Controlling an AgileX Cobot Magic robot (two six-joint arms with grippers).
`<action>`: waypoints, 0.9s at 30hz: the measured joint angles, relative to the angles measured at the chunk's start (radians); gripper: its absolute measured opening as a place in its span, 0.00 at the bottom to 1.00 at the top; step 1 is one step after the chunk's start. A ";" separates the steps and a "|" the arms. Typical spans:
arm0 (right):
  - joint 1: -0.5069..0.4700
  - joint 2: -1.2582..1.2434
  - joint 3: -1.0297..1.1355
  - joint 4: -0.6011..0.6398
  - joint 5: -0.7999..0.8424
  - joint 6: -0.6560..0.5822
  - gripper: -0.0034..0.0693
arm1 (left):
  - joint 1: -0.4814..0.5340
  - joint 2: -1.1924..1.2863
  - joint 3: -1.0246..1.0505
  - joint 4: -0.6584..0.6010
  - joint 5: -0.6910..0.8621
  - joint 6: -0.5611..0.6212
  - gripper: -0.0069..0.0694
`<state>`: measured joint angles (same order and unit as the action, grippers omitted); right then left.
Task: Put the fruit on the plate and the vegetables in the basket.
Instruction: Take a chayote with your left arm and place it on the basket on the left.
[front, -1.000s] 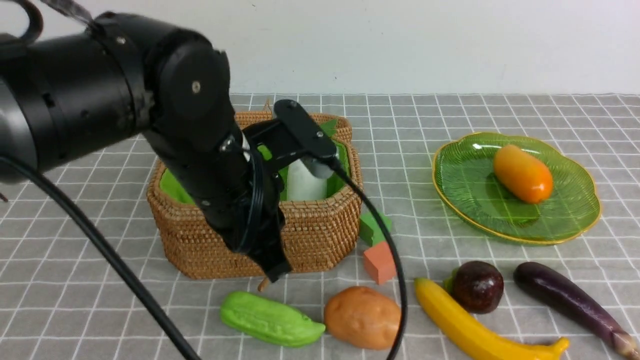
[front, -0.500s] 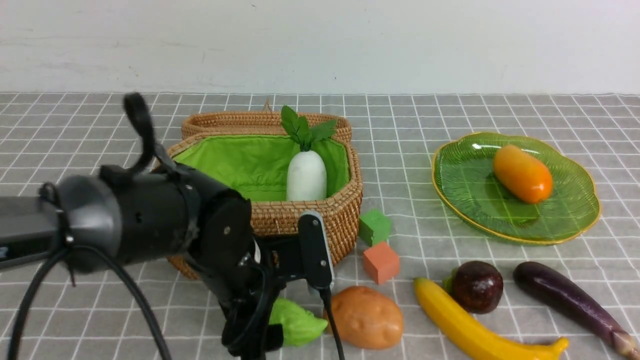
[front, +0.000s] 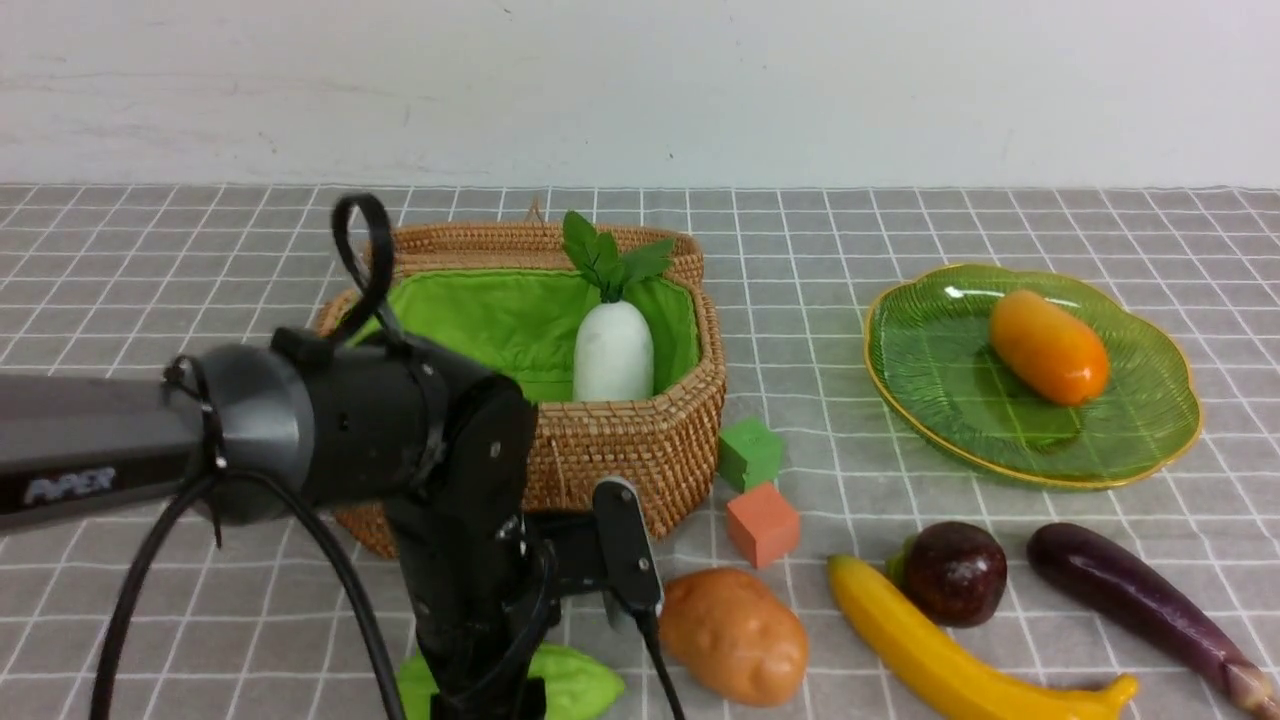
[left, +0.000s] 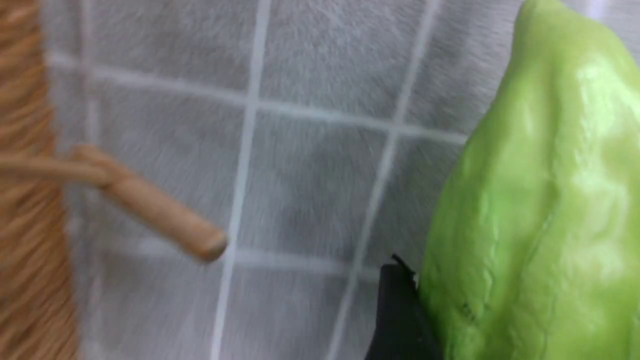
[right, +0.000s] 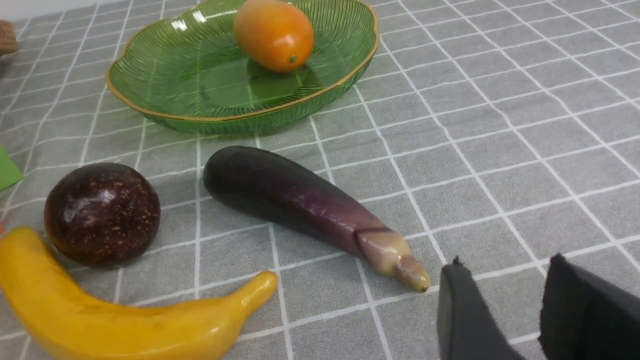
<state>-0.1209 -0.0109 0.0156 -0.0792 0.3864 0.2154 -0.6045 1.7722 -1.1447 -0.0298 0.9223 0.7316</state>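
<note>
The gourd (front: 580, 688) lies on the cloth just in front of the basket (front: 620, 460), beneath the left gripper (front: 492, 700). One finger (left: 400, 310) is seen touching it, but a grip cannot be told.

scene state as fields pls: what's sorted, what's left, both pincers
in basket: radish
on plate: mango
fruit left on the cloth: banana, maroon fruit
vegetables left on the cloth: gourd, potato, eggplant
left pincer: at the gourd, one finger against it; grip unclear
right pincer: open, empty, near the eggplant's stem end
extras: green cube, orange cube beside basket
</note>
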 joint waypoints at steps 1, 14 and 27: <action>0.000 0.000 0.000 0.000 0.000 0.000 0.38 | 0.000 -0.010 -0.018 0.000 0.021 -0.007 0.66; 0.000 0.000 0.000 0.000 0.000 0.000 0.38 | 0.225 -0.239 -0.220 -0.210 0.035 -0.021 0.66; 0.000 0.000 0.000 0.000 0.000 0.000 0.38 | 0.305 0.028 -0.235 -0.623 -0.513 -0.016 0.66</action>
<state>-0.1209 -0.0109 0.0156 -0.0792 0.3864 0.2154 -0.2997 1.8001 -1.3795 -0.6529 0.4095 0.7154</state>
